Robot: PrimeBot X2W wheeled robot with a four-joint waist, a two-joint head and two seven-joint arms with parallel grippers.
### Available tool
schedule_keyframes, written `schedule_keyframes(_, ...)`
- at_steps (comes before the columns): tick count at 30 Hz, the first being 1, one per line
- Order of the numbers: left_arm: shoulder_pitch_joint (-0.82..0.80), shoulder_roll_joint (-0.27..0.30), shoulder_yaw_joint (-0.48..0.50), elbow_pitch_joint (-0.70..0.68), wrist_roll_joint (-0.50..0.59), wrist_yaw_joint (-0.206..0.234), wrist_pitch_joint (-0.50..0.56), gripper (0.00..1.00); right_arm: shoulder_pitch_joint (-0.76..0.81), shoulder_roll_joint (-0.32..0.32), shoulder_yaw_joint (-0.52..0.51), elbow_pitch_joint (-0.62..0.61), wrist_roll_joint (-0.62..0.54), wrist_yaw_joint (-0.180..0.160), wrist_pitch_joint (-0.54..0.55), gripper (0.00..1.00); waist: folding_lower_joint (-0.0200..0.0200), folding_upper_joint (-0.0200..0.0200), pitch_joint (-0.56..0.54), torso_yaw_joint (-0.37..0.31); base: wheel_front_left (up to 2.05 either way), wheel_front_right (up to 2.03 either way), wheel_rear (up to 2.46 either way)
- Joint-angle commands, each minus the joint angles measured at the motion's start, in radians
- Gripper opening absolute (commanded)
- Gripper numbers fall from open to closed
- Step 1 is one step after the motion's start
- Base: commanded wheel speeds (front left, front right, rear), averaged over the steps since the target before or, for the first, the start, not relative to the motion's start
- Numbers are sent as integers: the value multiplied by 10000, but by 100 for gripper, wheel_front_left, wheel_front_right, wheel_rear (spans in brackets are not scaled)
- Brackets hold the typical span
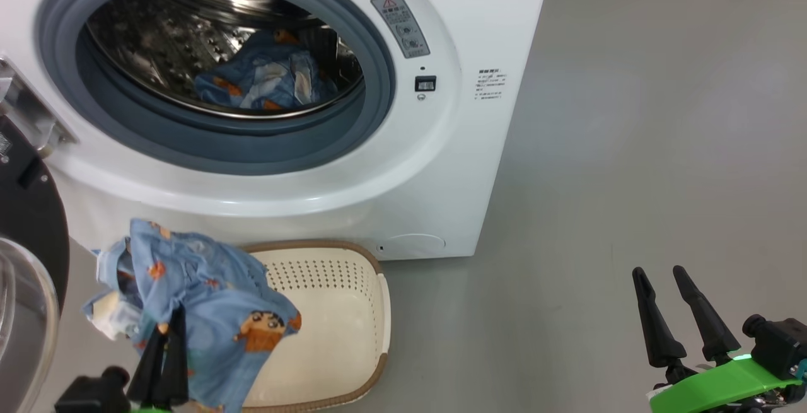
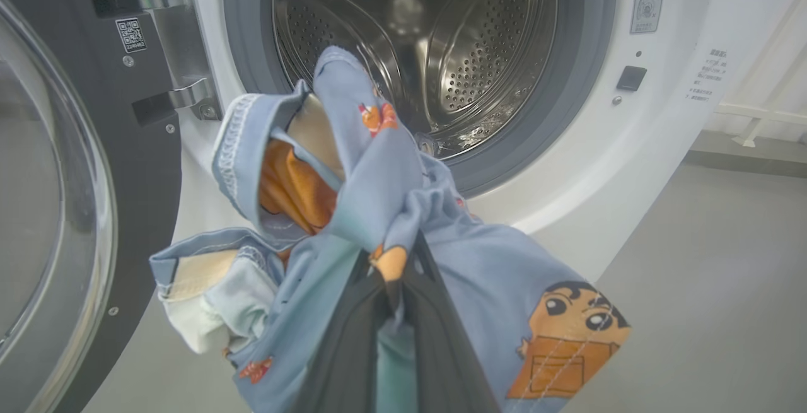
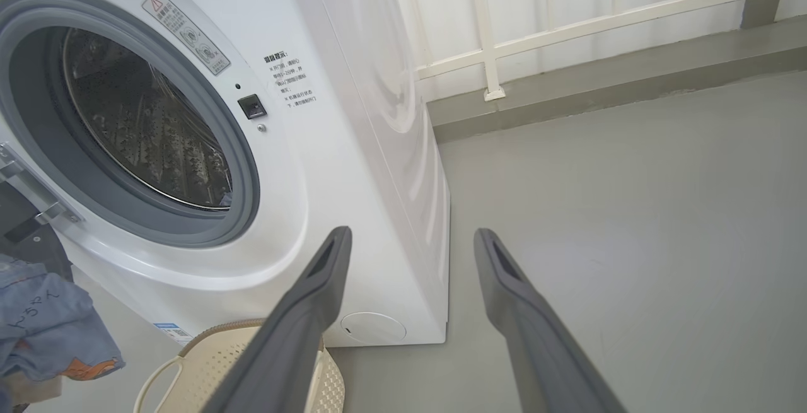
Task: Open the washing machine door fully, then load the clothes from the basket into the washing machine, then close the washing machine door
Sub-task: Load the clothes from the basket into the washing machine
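The washing machine (image 1: 479,116) stands with its door (image 1: 25,261) swung wide open at the left. One light-blue printed garment (image 1: 265,79) lies inside the steel drum (image 2: 479,53). My left gripper (image 1: 165,337) is shut on a second piece of the clothes (image 1: 202,299), which hangs bunched above the left end of the basket (image 1: 340,312), below the drum opening. In the left wrist view this garment (image 2: 391,211) drapes over the left gripper (image 2: 394,261), in front of the gasket. My right gripper (image 1: 659,270) is open and holds nothing, low at the right over bare floor.
Grey floor (image 1: 662,116) stretches to the right of the machine. A white railing (image 3: 567,22) and a low ledge run behind it. The door's metal hinge (image 2: 176,41) sits at the opening's left edge. The basket (image 3: 214,362) stands against the machine's base.
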Motion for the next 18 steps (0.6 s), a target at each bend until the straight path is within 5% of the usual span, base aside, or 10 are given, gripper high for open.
schedule_keyframes(1, -645, 137, 325, -184, -22, -16, -66, 0, -271, -81, 187, -273, 112, 16, -48, 100, 0, 0, 235, -31, 0, 0, 0)
schedule_keyframes(18, -5412, 1024, 108, 1052, -134, -16, -66, 0, -1699, 299, 416, -479, 65, 16, -48, 100, 0, 0, 2589, -512, 0, 0, 0)
